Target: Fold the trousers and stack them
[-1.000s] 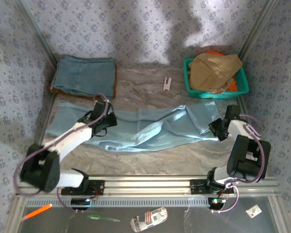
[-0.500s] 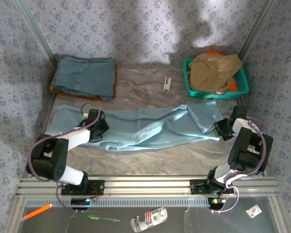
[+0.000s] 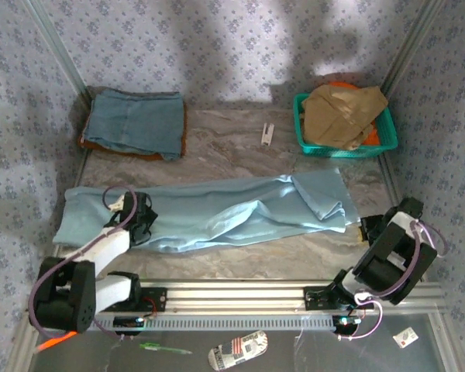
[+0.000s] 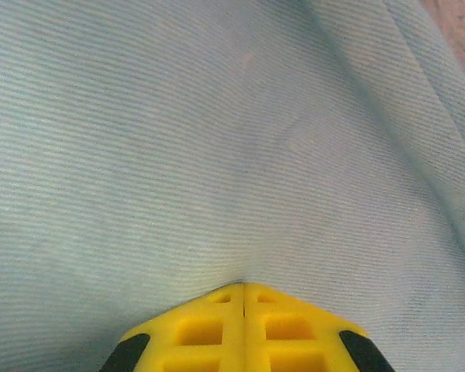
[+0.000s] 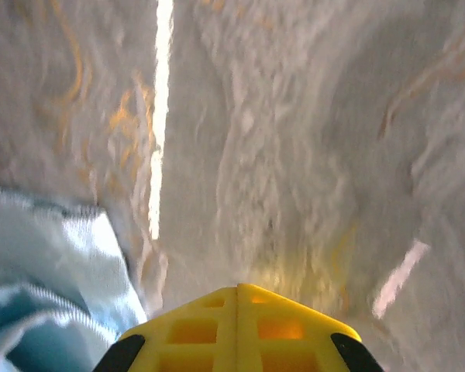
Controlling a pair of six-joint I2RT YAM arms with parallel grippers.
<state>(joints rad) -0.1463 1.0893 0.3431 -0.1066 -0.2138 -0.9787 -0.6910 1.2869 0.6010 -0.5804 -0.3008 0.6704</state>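
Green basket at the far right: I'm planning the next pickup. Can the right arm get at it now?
Probably yes: the right gripper, shut and empty, sits beside the end of the trousers, with bare table between it and the green basket.

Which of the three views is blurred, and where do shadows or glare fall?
Right wrist view: motion-blurred, the table smeared, with a glaring white streak, the edge of the trousers soft. Left wrist view: sharp, evenly lit, the weave plain. Top external view: sharp; broad soft shadows on the back wall and far table edge.
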